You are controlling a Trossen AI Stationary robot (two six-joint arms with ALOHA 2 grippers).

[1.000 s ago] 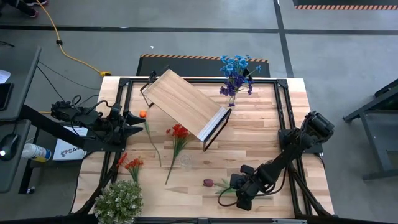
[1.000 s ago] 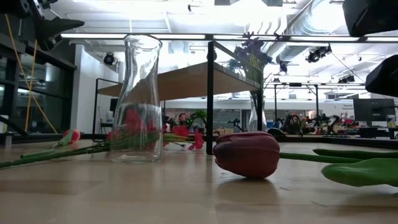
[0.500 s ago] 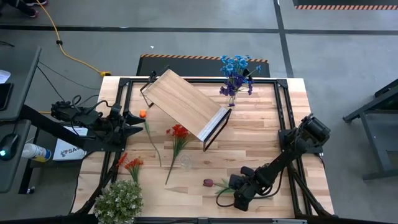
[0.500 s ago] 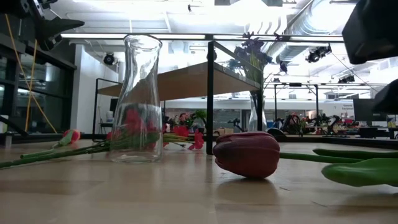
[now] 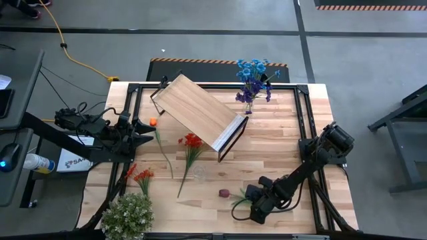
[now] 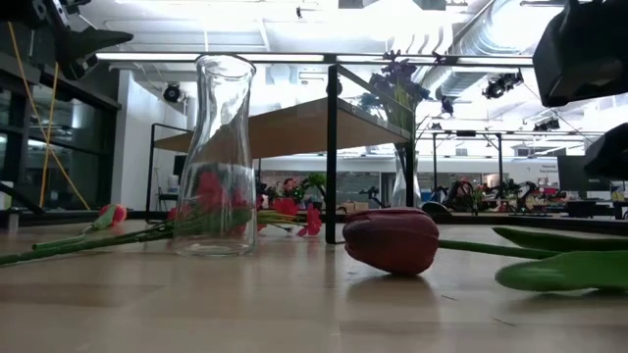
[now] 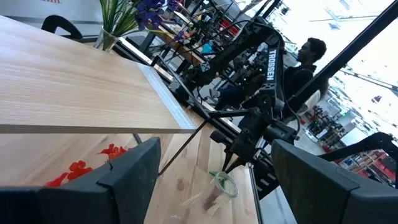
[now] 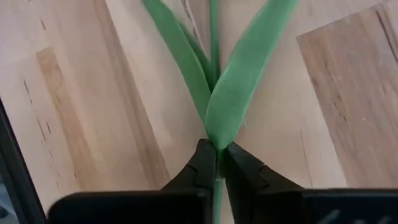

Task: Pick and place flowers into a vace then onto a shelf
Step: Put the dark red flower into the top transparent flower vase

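Note:
A dark maroon tulip lies near the table's near edge, its bloom (image 5: 224, 193) (image 6: 391, 240) on the wood and its green leaves (image 6: 559, 269) trailing toward my right gripper (image 5: 253, 208) (image 8: 216, 163), which is shut on its stem. An empty clear glass vase (image 5: 198, 173) (image 6: 218, 157) stands upright at mid-table. Red (image 5: 192, 141), orange (image 5: 140, 175) and orange-bud (image 5: 153, 122) stems lie flat on the table. Blue and purple flowers (image 5: 253, 79) stand in a second vase at the far edge. The shelf (image 5: 200, 112) stands slantwise at the far middle. My left gripper (image 5: 148, 130) (image 7: 217, 186) waits open at the left edge. My right gripper pinches the tulip's green stem (image 8: 216, 149) between its two fingers (image 8: 200, 165), just below where the two long leaves branch off. The fingers point nearly straight down onto the stem, the arm reaching in from the table's right and farther back. The bloom end rests on the table.
A bushy pale-green leafy clump (image 5: 128, 215) sits at the near left corner. A black frame (image 5: 303, 127) runs around the table's sides. The shelf's black legs (image 6: 332, 157) stand behind the vase in the low view. Bare wood (image 5: 273, 150) lies between the shelf and my right arm.
My right arm has shifted a little toward the table's left, and the tulip has moved with it: in the low view the bloom has turned slightly and the leaves have slid leftward along the table.

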